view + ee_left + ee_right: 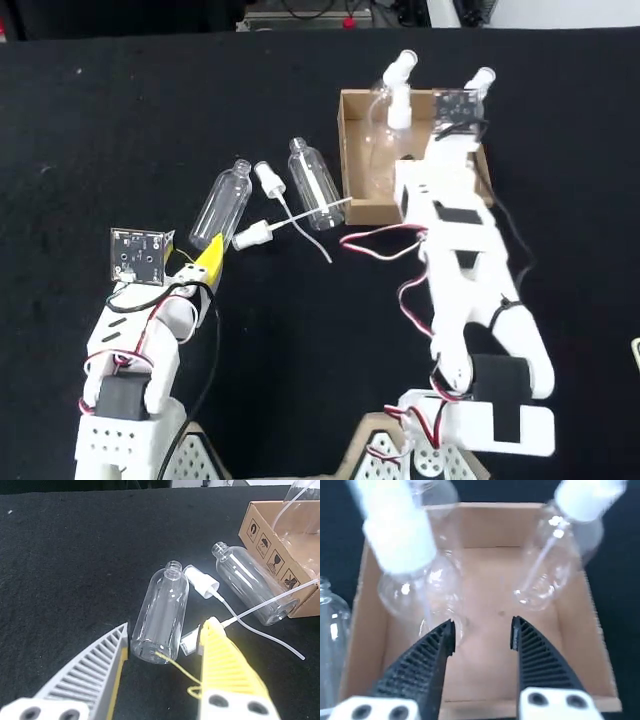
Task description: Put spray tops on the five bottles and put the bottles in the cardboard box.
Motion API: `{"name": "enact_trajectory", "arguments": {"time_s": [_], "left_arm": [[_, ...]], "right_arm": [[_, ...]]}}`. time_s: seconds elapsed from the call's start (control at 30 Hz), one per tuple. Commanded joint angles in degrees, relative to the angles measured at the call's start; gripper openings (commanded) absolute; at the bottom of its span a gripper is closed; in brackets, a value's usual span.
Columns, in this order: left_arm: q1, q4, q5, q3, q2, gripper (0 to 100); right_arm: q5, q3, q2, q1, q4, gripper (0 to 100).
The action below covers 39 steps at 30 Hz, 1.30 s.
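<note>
Left gripper is low on the near left of the table, jaws wide apart, grey finger on one side and yellow finger on the other. The base of the left bottle sits right in that gap, and nothing is clamped. That bottle lies on its side, neck open and pointing to the far side.

Just right of its neck lies a loose spray top, its thin tube curling away to the near right. A second top lies by the yellow finger, beside the left bottle's base. Its tube runs across the right bottle toward the box. The right bottle is also down on its side and uncapped, right beside the box's left wall.

Over to the right arm: the right gripper hangs above the open box, black jaws spread, holding nothing. Below it three capped bottles stand inside, two at the left and one at the right. From above, two white tops show over the box's far edge.
</note>
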Motion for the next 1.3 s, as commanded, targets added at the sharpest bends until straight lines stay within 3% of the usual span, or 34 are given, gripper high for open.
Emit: {"name": "enact_trajectory", "arguments": {"time_s": [0.0, 0.63, 1.27], "left_arm": [[-0.40, -1.23, -0.53, -0.40, -0.70, 22], [-0.40, -1.23, -0.53, -0.40, -0.70, 22], [-0.40, -1.23, -0.53, -0.40, -0.70, 22]], "right_arm": [[-0.35, 0.57, 0.13, -1.23, -3.78, 16.6], [-0.26, 2.86, 0.13, -1.41, -4.13, 16.6], [0.09, 1.80, 3.91, -6.68, -5.98, 16.6]]}}
